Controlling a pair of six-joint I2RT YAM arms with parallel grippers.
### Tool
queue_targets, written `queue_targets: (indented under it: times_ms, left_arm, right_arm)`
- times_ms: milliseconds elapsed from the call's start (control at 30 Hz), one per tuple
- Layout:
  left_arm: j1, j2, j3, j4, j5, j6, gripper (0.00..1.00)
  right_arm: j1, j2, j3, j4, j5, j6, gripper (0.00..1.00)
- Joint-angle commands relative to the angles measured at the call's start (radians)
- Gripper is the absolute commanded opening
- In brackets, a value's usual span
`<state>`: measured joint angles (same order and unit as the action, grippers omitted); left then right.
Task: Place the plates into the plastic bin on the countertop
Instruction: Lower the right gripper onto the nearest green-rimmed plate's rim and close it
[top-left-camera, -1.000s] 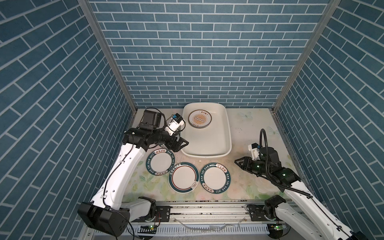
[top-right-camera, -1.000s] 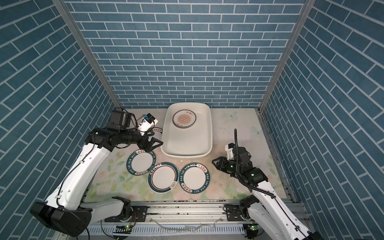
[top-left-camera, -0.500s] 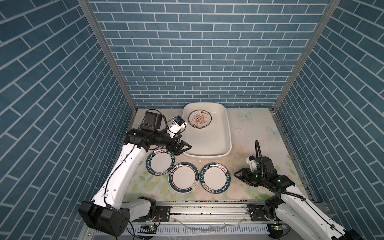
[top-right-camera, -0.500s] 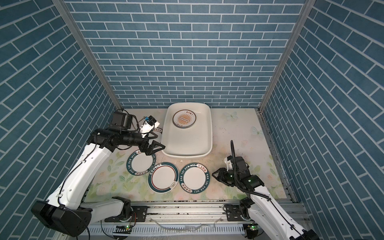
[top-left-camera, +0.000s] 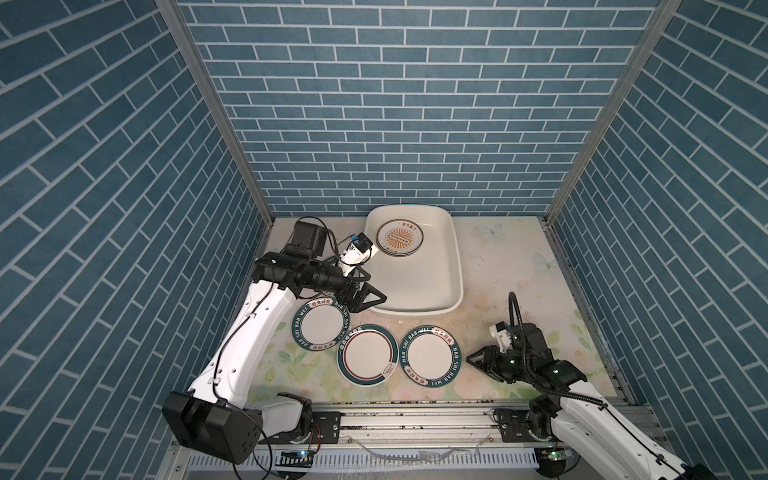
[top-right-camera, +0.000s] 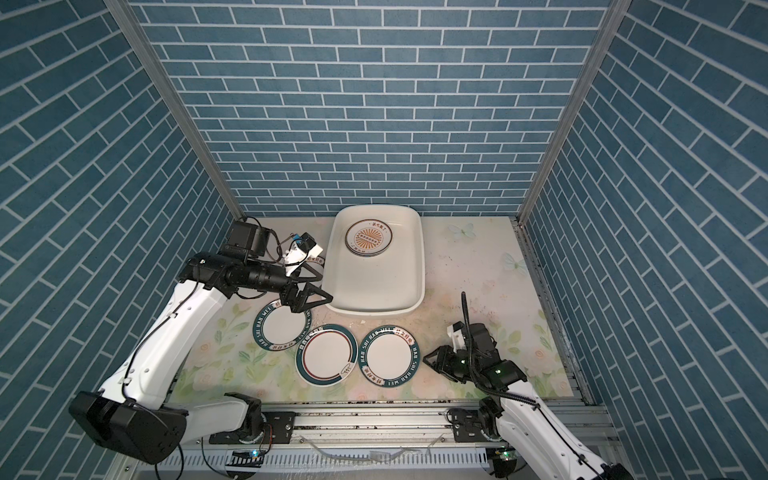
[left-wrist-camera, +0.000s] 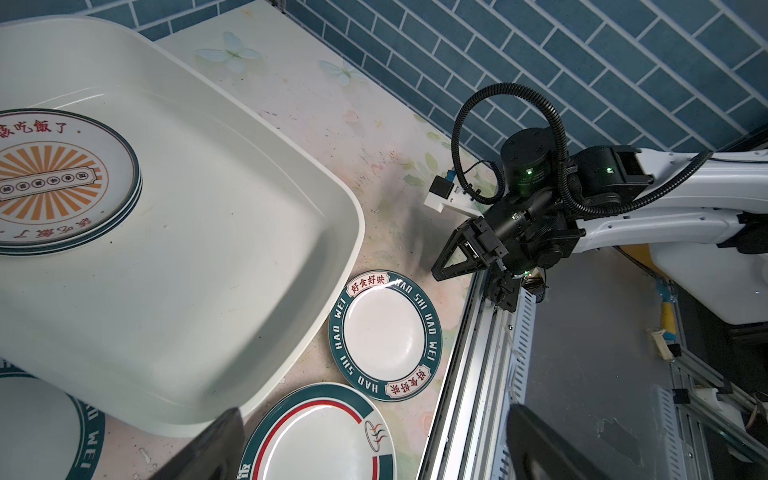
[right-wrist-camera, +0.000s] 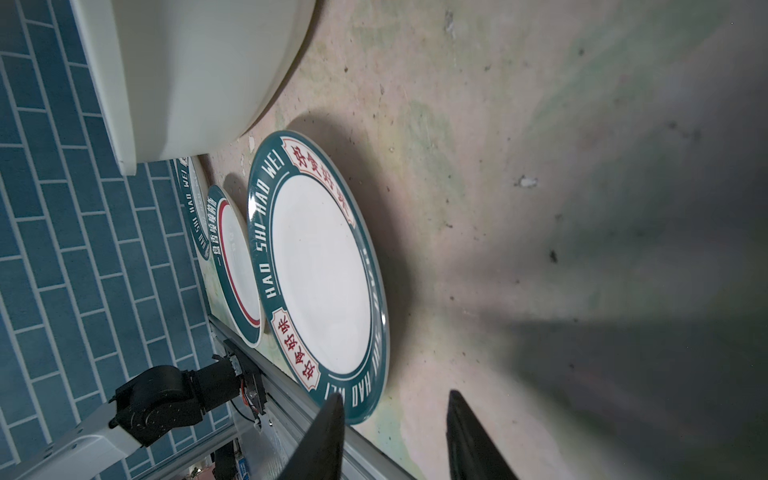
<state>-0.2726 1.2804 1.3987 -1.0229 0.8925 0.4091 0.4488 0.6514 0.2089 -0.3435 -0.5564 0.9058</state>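
Three plates lie in a row on the countertop (top-left-camera: 511, 266): a teal lettered plate (top-left-camera: 320, 328), a teal-and-red ringed plate (top-left-camera: 368, 360) and a second lettered plate (top-left-camera: 432, 355). Sunburst plates (top-left-camera: 400, 237) are stacked at the far end of the plastic bin (top-left-camera: 457, 257). My left gripper (top-left-camera: 376, 286) hovers open and empty over the bin's near left corner, above the first lettered plate. My right gripper (top-left-camera: 476, 363) sits low beside the second lettered plate (right-wrist-camera: 320, 274), open. Its fingertip (right-wrist-camera: 336, 405) is close to the rim, with only countertop between the jaws.
Blue brick walls (top-left-camera: 395, 124) close in three sides. A metal rail (top-left-camera: 415, 419) with the arm bases runs along the front edge. A bit of another lettered plate (top-right-camera: 316, 261) shows left of the bin, under my left wrist. Bare countertop (top-right-camera: 469, 266) lies right of the bin.
My right gripper has drawn back toward the front and dropped beside the right lettered plate. My left gripper has opened wider and shifted slightly right along the bin's near corner.
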Motion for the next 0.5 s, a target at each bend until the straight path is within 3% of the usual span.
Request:
queue_targets:
  times_ms: [0, 467]
  left_arm:
    - [-0.001, 0.013, 0.039, -0.043, 0.05, 0.023, 0.99]
    - [0.0, 0.021, 0.042, -0.06, 0.06, 0.037, 0.99]
  right_arm:
    - [0.006, 0.013, -0.031, 0.071, -0.024, 0.031, 0.41]
    - [0.013, 0.185, -0.015, 0.176, -0.063, 0.001, 0.41]
